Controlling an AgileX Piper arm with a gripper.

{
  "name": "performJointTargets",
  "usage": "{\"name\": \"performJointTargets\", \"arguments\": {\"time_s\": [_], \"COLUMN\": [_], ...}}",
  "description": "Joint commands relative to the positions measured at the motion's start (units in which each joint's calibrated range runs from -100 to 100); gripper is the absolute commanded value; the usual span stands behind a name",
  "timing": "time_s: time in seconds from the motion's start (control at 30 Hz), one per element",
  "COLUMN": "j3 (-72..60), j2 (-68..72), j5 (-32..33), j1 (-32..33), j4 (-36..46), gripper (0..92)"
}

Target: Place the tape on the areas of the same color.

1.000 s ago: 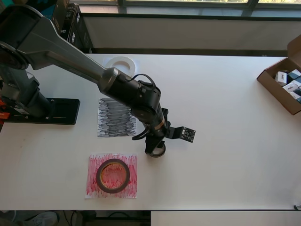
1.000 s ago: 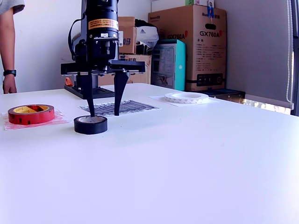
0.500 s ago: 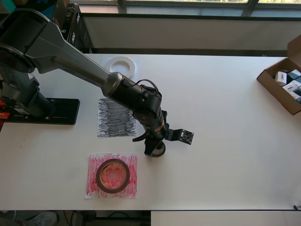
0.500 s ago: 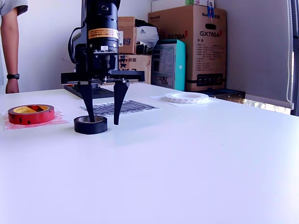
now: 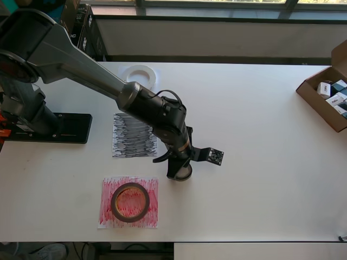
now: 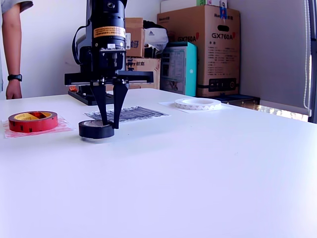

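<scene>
My gripper (image 5: 179,169) (image 6: 109,124) stands upright over the small black roll (image 5: 183,174) (image 6: 94,130), jaws closed on its wall, one finger inside the hole and one outside. The roll is held just above the bare white table, right of the scribbled black patch (image 5: 133,135) (image 6: 136,113) in the overhead view. The reddish-brown roll (image 5: 130,202) (image 6: 32,120) lies on the scribbled red patch (image 5: 108,219) (image 6: 10,133). The white ring (image 5: 142,73) (image 6: 198,103) lies on the white patch (image 5: 123,74) (image 6: 166,103) at the table's far edge.
An open cardboard box (image 5: 324,100) with small items sits at the overhead view's right edge. The arm's black base (image 5: 59,129) is at the left. Stacked cartons (image 6: 208,44) and a person's arm (image 6: 11,54) stand behind the table.
The jaws have closed from wide open around the black roll onto its wall. The roll has shifted slightly. The other rolls have not moved.
</scene>
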Motion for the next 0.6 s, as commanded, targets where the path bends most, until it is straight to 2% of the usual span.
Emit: {"name": "performJointTargets", "arguments": {"time_s": [0.0, 0.13, 0.33, 0.47, 0.57], "j3": [1.9, 7.0, 21.6, 31.5, 37.5], "j2": [-0.9, -5.2, -17.9, -25.7, -30.1], "j5": [-0.5, -2.1, -4.3, -4.8, -8.0], "j1": [1.3, 3.9, 9.5, 12.9, 14.4], "j4": [-0.4, 1.3, 0.3, -5.7, -9.3], "gripper": [0.0, 0.0, 0.0, 0.0, 0.0]}}
